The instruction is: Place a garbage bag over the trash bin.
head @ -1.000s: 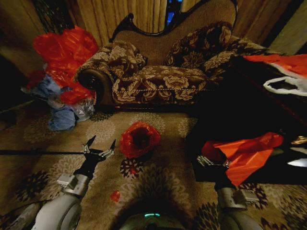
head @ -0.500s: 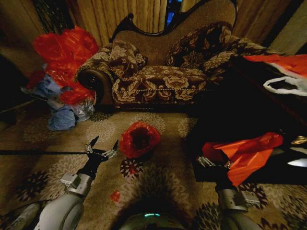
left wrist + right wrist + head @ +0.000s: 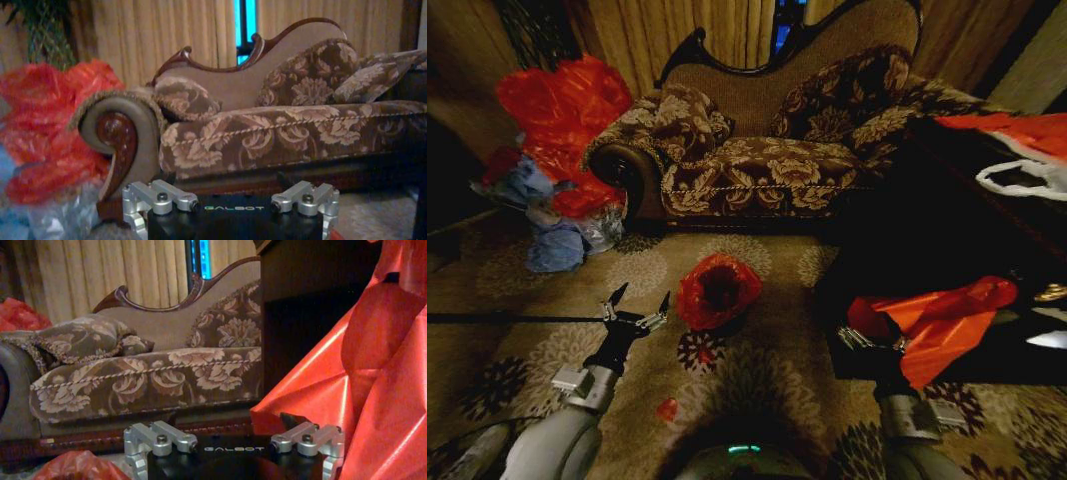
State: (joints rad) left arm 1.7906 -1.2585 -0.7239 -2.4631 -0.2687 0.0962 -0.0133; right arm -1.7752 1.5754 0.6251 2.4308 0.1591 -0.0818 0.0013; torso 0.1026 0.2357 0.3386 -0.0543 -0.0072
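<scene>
The garbage bag (image 3: pixel 717 290), red and crinkly, sits on the carpet in the middle of the head view. It is spread around the trash bin, whose dark opening (image 3: pixel 721 287) shows at the bag's centre; the rest of the bin is hidden under the plastic. My left gripper (image 3: pixel 639 302) hovers just left of the bag, open, with nothing between its fingers and not touching the bag. My right gripper (image 3: pixel 873 340) hangs at the right, open, right beside a red-orange plastic sheet (image 3: pixel 942 320).
A patterned sofa (image 3: pixel 767 150) stands behind the bin. Bulging red sacks (image 3: pixel 562 110) and blue-grey bags (image 3: pixel 557 245) pile at the left. A dark table (image 3: pixel 947 230) holds the sheet at the right. A small red scrap (image 3: pixel 667 408) lies on the carpet near my base.
My left gripper drifted slightly toward the bag and back. The bag, the bin and the right arm have not moved.
</scene>
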